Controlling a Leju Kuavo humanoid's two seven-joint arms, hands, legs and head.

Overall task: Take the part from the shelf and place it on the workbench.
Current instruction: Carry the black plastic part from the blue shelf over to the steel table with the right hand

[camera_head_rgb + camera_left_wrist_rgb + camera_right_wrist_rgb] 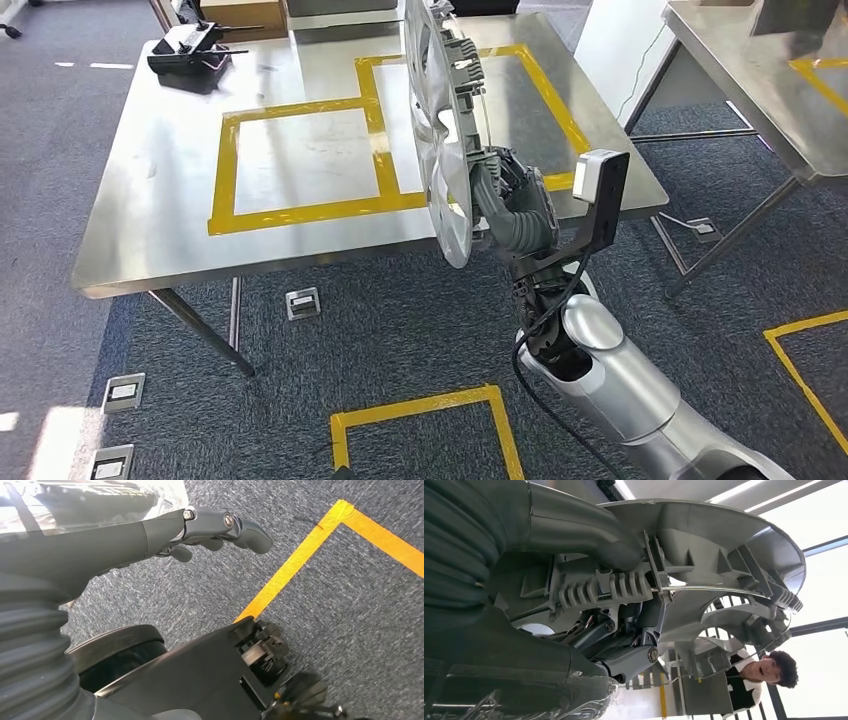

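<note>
While the part [442, 130] was gripped edge-on by the right hand [508, 205] above the workbench [150, 190], its tall rim, seemingly held only low down, could have tipped.

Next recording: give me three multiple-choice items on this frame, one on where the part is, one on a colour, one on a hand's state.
1. Where is the part?
A. flat on the workbench
B. held on edge above the workbench's near edge
C. on the floor

2. What colour is the tape on the workbench?
A. yellow
B. blue
C. red

3. What is the left hand doing?
A. gripping the part
B. holding nothing
C. pressing the tabletop

Key:
1 B, the right hand grips the part upright over the workbench.
2 A, the tape outlines yellow squares.
3 B, the left hand hangs empty over the carpet.
</note>
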